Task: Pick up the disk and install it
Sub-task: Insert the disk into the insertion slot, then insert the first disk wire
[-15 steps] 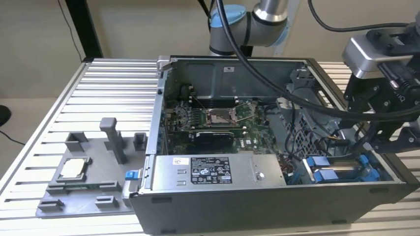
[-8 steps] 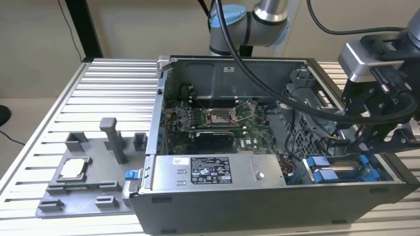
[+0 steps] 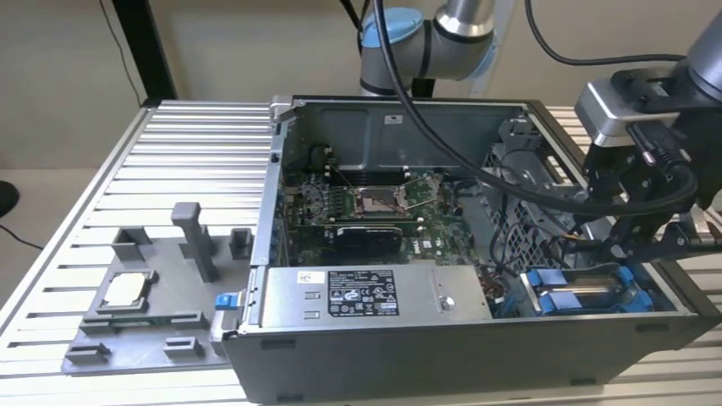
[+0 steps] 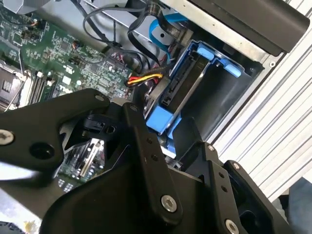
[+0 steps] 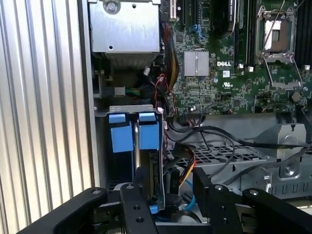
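the black gripper point(image 5: 168, 185) hangs with its fingers apart and nothing clamped between them, just over the disk point(image 5: 150, 168). the disk stands on its edge inside the drive bay point(image 5: 130, 108), with its blue bracket around it, at the near corner of the case on the exterior view's right. beyond it lie loose cables point(image 5: 180, 168), then the green motherboard point(image 5: 214, 83).

Even diffuse light, shadowed computer case point(image 3: 395, 127) interior, near foreground softly blurred
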You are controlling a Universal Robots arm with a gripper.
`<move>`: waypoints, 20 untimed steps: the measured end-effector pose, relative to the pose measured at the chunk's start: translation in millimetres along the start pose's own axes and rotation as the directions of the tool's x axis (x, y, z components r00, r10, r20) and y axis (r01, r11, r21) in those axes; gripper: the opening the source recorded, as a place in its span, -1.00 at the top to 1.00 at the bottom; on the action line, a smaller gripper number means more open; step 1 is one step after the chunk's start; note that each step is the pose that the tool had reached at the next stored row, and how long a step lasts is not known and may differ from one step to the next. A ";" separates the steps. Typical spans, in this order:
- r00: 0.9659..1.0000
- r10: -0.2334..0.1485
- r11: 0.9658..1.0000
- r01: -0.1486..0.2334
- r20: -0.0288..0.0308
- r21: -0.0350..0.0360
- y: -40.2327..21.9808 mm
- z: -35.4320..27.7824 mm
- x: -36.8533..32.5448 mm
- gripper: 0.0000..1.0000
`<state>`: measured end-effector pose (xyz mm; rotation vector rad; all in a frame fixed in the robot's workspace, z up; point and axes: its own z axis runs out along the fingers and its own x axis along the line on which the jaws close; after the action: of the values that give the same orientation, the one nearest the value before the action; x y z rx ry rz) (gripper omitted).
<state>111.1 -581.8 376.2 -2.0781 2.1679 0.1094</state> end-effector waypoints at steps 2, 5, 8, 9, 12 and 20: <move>1.000 0.000 1.000 0.000 0.001 0.000 -1.8 3.3 -1.3 -1.00; 1.000 0.000 1.000 0.000 0.001 0.000 -3.3 8.7 -2.7 -1.00; 1.000 0.001 1.000 -0.001 0.002 0.000 -3.7 11.9 -3.8 -1.00; 1.000 0.001 1.000 -0.001 0.002 0.000 -3.8 12.5 -4.0 -1.00; 1.000 0.001 1.000 -0.001 0.002 0.000 -4.1 14.3 -3.9 -1.00; 1.000 0.000 1.000 0.000 0.002 0.001 -4.7 17.6 -3.5 -1.00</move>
<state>116.7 -576.0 359.5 -2.0759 2.1666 0.1109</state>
